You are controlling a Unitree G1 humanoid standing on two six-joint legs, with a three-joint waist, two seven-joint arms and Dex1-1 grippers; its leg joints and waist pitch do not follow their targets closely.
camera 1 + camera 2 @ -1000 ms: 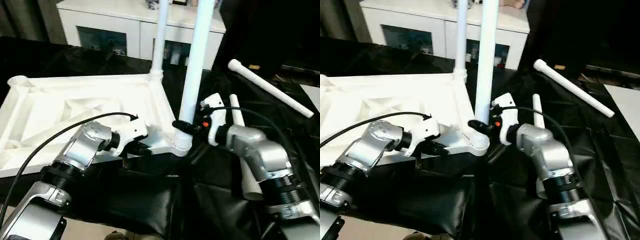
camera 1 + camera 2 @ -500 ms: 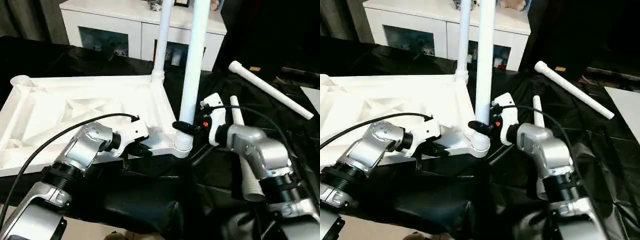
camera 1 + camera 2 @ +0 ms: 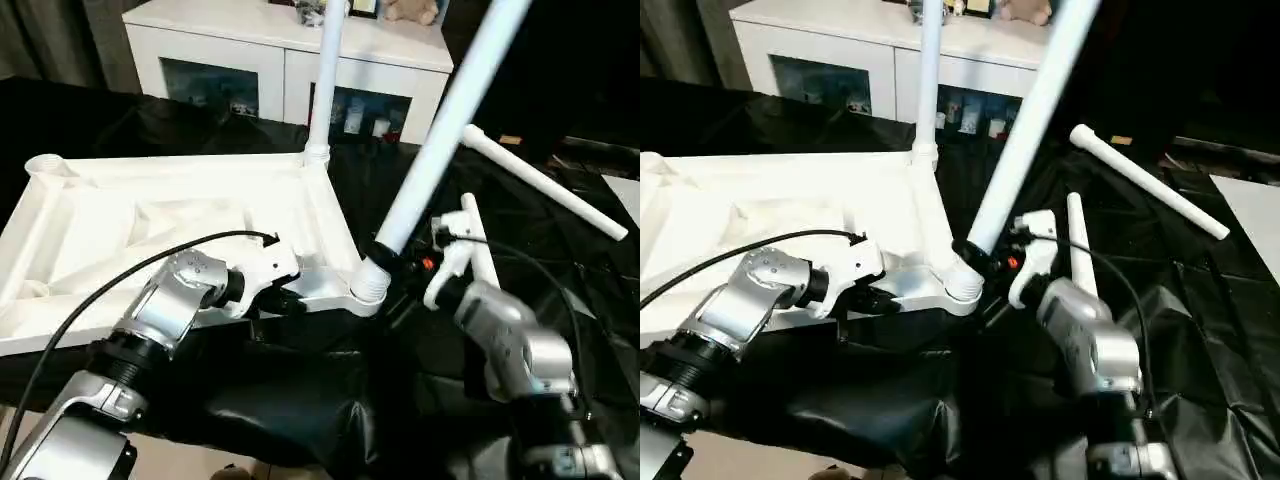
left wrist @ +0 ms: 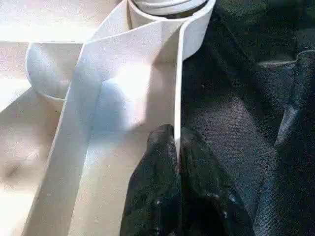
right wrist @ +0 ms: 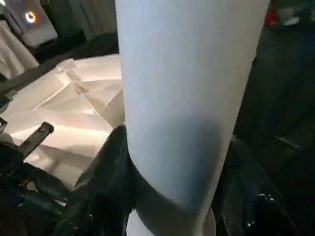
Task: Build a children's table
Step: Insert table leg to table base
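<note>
Right tool (image 3: 385, 262) clamped low on tilted leg (image 3: 440, 122) at near socket; left tool (image 4: 176, 147) pinched on upturned tabletop (image 3: 150, 215) rim, resting on black-draped surface (image 3: 560, 240). Plastic judged light, stiff, slippery; best gripped near base.

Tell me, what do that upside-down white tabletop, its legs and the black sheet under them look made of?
The tabletop looks like moulded plastic: one smooth, slightly glossy white piece with ribs on its underside. The leg held by the right gripper has the same matte-white plastic look. The black sheet seems thin plastic film or coated fabric, creased and shiny.
</note>
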